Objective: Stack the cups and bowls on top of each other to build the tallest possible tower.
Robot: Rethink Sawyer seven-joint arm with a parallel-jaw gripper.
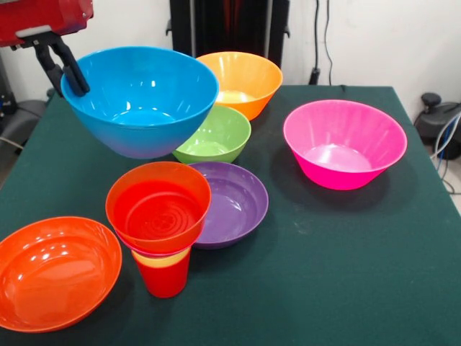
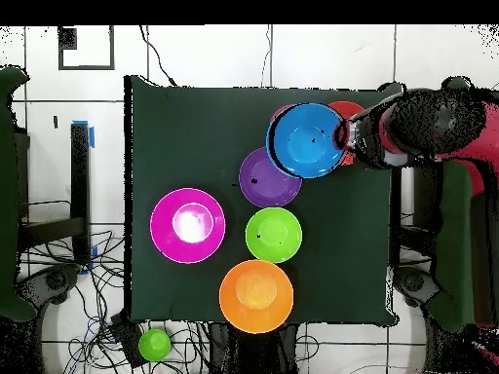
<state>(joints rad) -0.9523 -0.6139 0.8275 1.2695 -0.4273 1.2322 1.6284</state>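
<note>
Your gripper (image 1: 70, 78) has its black fingers (image 1: 75, 76) clamped over the rim of the blue bowl (image 1: 141, 99), one finger inside and one outside — the bowl hangs tilted above the worktop (image 1: 338, 274), clear of everything under it. From overhead, the blue bowl (image 2: 303, 140) covers most of the tower; only a pinkish-red edge shows at its 10 o'clock.

In the front view, the tower (image 1: 160, 227) stands at the blue bowl's 6 o'clock: a red cup (image 1: 165, 277) at the base, a yellow band above it, then an orange-red bowl (image 1: 158, 205) on top. The purple bowl (image 1: 230, 202) touches the tower at its 3 o'clock. A wide orange-red bowl (image 1: 54, 270) sits at the tower's 8 o'clock. The green bowl (image 1: 215, 135) lies just beside the blue one, the orange bowl (image 1: 241, 83) behind it, and the pink bowl (image 1: 344, 143) well apart at 3 o'clock.
</note>
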